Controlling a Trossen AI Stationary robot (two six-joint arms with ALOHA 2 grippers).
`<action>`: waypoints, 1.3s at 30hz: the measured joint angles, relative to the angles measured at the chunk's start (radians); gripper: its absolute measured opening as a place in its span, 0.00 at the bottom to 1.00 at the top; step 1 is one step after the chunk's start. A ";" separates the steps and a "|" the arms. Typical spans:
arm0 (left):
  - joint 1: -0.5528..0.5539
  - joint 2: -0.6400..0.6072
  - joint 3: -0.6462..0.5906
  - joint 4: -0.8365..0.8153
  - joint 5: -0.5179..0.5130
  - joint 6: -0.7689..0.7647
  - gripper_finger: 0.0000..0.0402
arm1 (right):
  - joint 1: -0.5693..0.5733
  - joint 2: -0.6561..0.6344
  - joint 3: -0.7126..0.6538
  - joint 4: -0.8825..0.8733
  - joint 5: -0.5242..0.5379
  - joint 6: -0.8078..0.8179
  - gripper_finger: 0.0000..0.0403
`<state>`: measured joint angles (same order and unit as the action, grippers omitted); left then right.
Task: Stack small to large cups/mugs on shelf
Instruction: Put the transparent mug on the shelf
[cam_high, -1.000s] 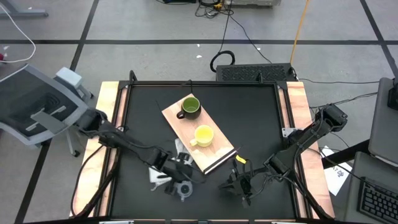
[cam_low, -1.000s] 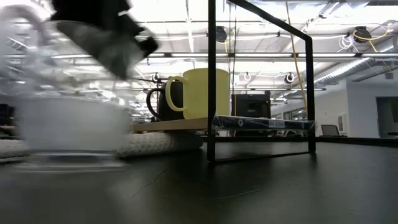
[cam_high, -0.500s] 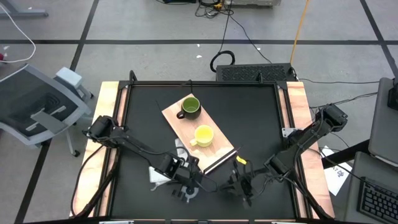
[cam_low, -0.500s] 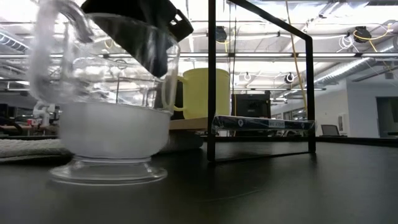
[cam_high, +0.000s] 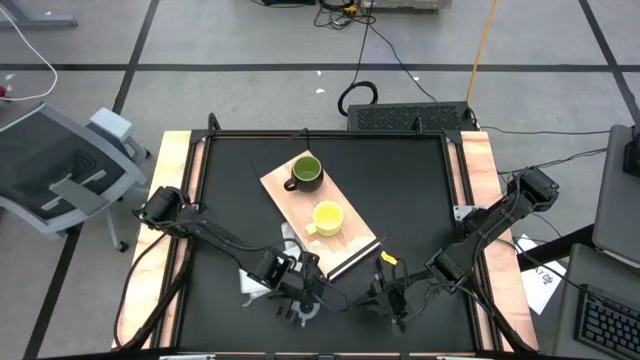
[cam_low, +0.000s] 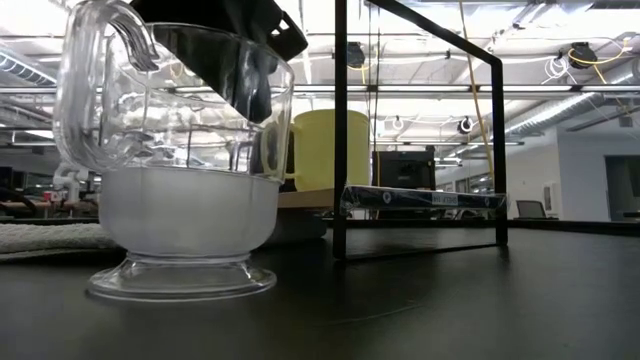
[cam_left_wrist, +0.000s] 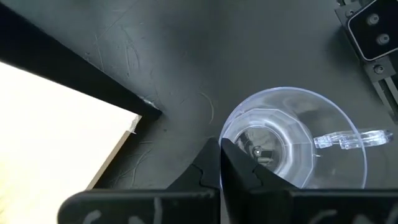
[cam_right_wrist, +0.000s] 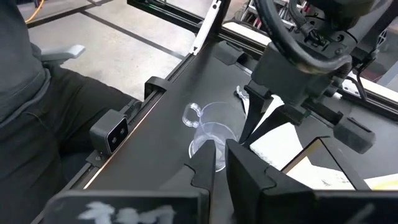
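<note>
The clear plastic cup (cam_low: 180, 170), which has a handle (cam_left_wrist: 348, 138), stands upright on its foot (cam_low: 180, 285) on the black table near the front edge; it also shows in the high view (cam_high: 300, 312). My left gripper (cam_high: 293, 292) is shut on its rim. The light-wood shelf board (cam_high: 290, 195) lies slantwise at mid-table. The olive-green mug (cam_high: 305, 172) and the yellow mug (cam_high: 326, 218) stand on it. My right gripper (cam_high: 385, 297) waits to the right of the cup, its fingers (cam_right_wrist: 202, 167) a narrow gap apart, holding nothing. My left gripper pinches the cup's rim (cam_left_wrist: 222, 148) on the side opposite the handle, one finger (cam_left_wrist: 245, 171) inside the cup and one outside. The fingers come from above, pointing down. The cup stays upright with its foot on the table.
A white cloth (cam_high: 286, 240) lies by the board's near left side, between board and cup. A thin black metal frame (cam_low: 340, 130) stands upright near the board's dark end strip (cam_high: 352, 255). Wooden side rails (cam_high: 172, 200) run along the table's left and right edges.
My left gripper has moved the clear cup toward the table's right and near edges, the cup staying upright. Over the last half second the cup has barely moved.
</note>
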<state>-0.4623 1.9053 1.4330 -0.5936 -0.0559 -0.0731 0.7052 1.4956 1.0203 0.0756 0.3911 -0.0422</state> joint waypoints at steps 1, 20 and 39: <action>0.000 0.000 0.000 0.000 0.000 0.000 0.00 | 0.000 0.000 0.000 0.001 0.000 0.000 0.07; -0.002 0.000 0.000 0.021 -0.023 -0.015 0.01 | 0.000 0.000 0.000 0.001 0.000 0.004 0.07; -0.032 0.007 0.001 0.041 -0.024 -0.037 0.20 | 0.000 0.000 0.000 0.001 0.000 0.020 0.07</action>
<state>-0.4947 1.9121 1.4342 -0.5526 -0.0795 -0.1101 0.7052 1.4960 1.0203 0.0769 0.3912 -0.0223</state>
